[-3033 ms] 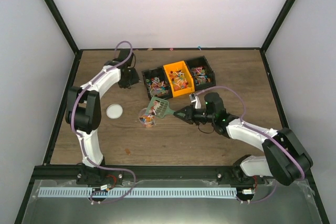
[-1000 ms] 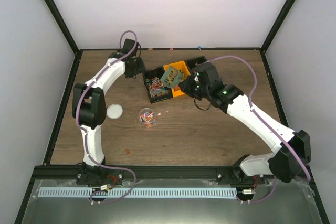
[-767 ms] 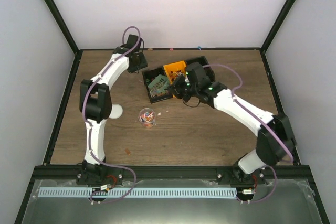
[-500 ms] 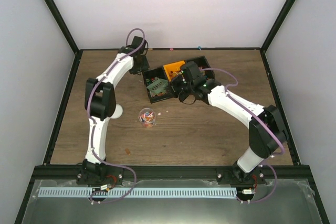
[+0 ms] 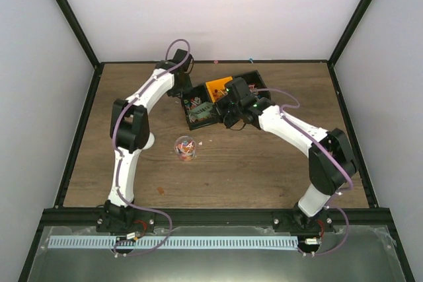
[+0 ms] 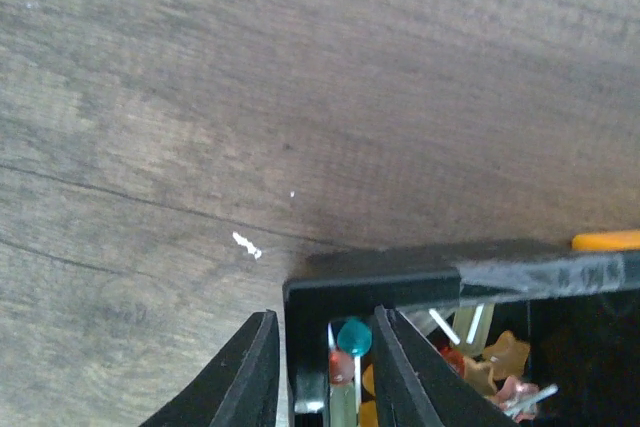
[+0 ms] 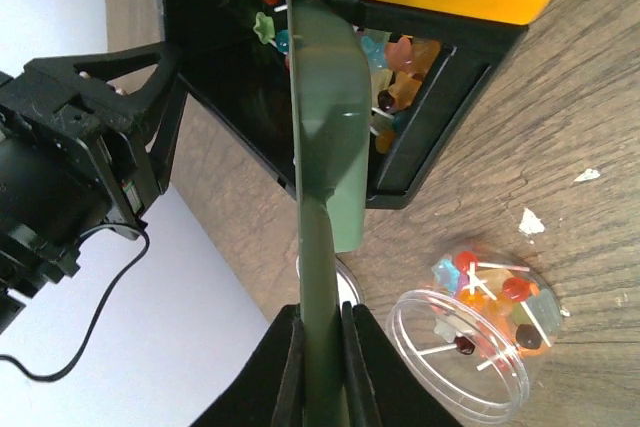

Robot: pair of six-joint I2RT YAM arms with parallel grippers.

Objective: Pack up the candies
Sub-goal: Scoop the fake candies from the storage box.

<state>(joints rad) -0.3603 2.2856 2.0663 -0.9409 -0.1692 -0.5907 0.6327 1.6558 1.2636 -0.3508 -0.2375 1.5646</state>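
Observation:
The candies (image 5: 195, 104) fill a row of bins; some lie in the small clear jar (image 5: 186, 148). My right gripper (image 5: 223, 109) is shut on the handle of the green scoop (image 5: 202, 106), whose head sits in the left black bin (image 5: 189, 121). In the right wrist view the gripper (image 7: 322, 312) clamps the scoop (image 7: 325, 117), which reaches into the black bin (image 7: 425, 142) over candies (image 7: 395, 77). My left gripper (image 5: 183, 90) is at that bin's back-left corner. In the left wrist view it (image 6: 325, 315) stands open astride the bin wall (image 6: 370, 272), with candies (image 6: 352, 339) between the wall and one finger.
An orange bin (image 5: 218, 87) and another black bin (image 5: 256, 78) adjoin the first. The jar (image 7: 470, 337) stands open in front of the bins. A white lid (image 5: 148, 140) lies left of it, partly behind the left arm. Stray bits lie by the back wall (image 5: 216, 62).
The right gripper carried the scoop from over the jar back into the left black bin. The left arm swung right and back to the bin's back-left corner.

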